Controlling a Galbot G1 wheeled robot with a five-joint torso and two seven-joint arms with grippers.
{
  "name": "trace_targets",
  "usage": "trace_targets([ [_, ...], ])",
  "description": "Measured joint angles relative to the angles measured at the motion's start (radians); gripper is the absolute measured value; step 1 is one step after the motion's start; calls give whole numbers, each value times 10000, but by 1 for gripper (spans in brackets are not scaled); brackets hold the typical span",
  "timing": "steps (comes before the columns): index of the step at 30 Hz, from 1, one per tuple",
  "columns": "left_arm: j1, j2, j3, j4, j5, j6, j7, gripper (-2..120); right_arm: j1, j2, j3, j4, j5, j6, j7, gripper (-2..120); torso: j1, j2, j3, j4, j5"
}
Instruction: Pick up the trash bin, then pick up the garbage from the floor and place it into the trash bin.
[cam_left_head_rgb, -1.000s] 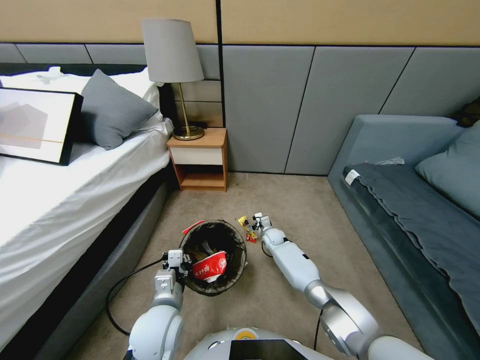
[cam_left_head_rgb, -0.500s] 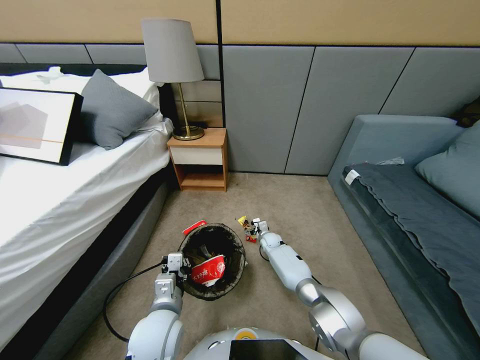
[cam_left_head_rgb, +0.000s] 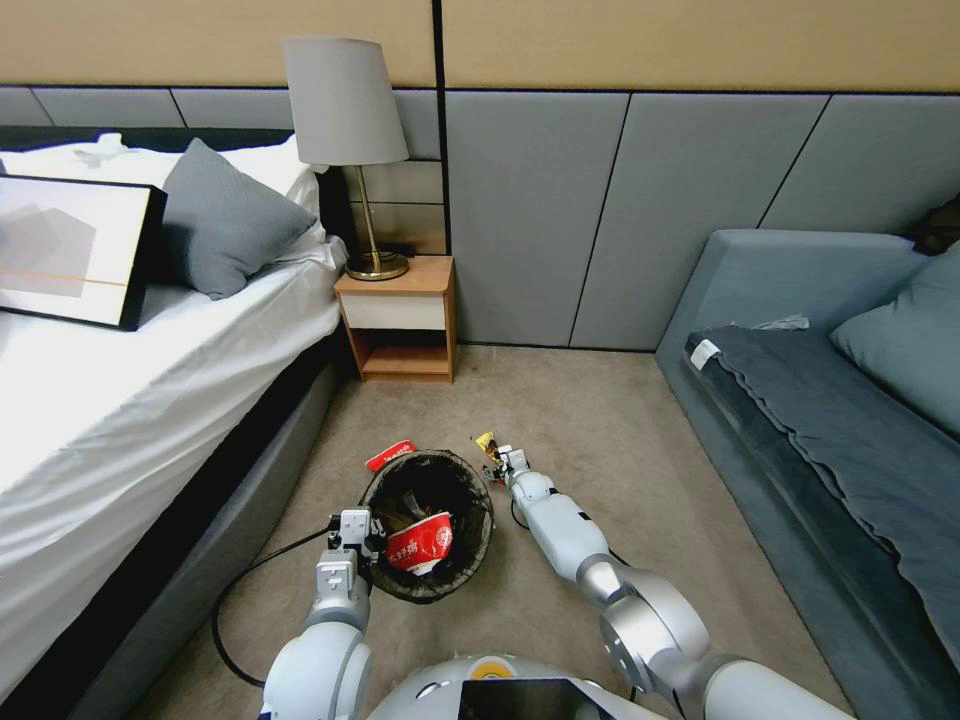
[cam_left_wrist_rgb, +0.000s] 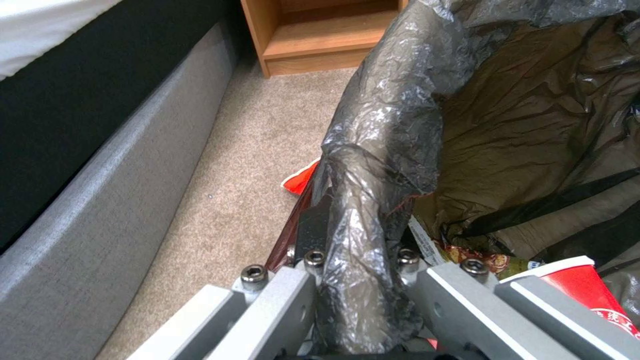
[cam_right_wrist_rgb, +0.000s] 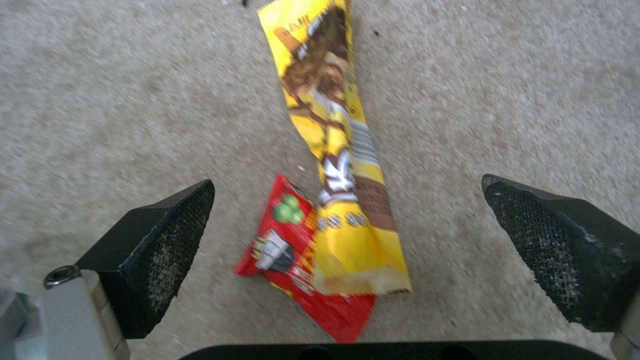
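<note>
The trash bin (cam_left_head_rgb: 484, 508), dark with a dark bag over its rim, stands on the carpet before me. Inside it lie a red paper cup (cam_left_head_rgb: 421, 544) and other litter. My left gripper (cam_left_head_rgb: 361, 530) is shut on the bin's near-left rim; in the left wrist view the left gripper (cam_left_wrist_rgb: 363, 305) pinches the bagged rim (cam_left_wrist_rgb: 373, 190). My right gripper (cam_left_head_rgb: 500, 462) is open, low over the garbage right of the bin. In the right wrist view a yellow wrapper (cam_right_wrist_rgb: 331, 150) and a red wrapper (cam_right_wrist_rgb: 299, 260) lie on the floor between its spread pads (cam_right_wrist_rgb: 167, 240).
Another red wrapper (cam_left_head_rgb: 390, 455) lies on the carpet behind the bin, toward the bed (cam_left_head_rgb: 150, 400). A wooden nightstand (cam_left_head_rgb: 400, 320) with a lamp stands at the wall. A grey sofa (cam_left_head_rgb: 830, 400) runs along the right. A black cable (cam_left_head_rgb: 240, 590) loops beside my left arm.
My right arm has come down, bringing its gripper over the wrappers beside the bin. The left gripper keeps its hold on the rim; the bin has shifted slightly.
</note>
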Motion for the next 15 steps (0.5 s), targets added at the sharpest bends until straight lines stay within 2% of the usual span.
trace_targets([
  [4,-9,3,32,25,-1,-1,2,0,-12,-84,19,-76,5,64,-61,97,0,0,0,0,0],
  [7,-11,18,21,25,-3,-1,3,0,-18,-112,26,-139,9,151,-81,91,0,-1,0,0,0],
  [15,-20,21,29,49,-7,-1,5,0,-25,-106,34,-117,11,247,-156,61,0,0,0,0,-1],
])
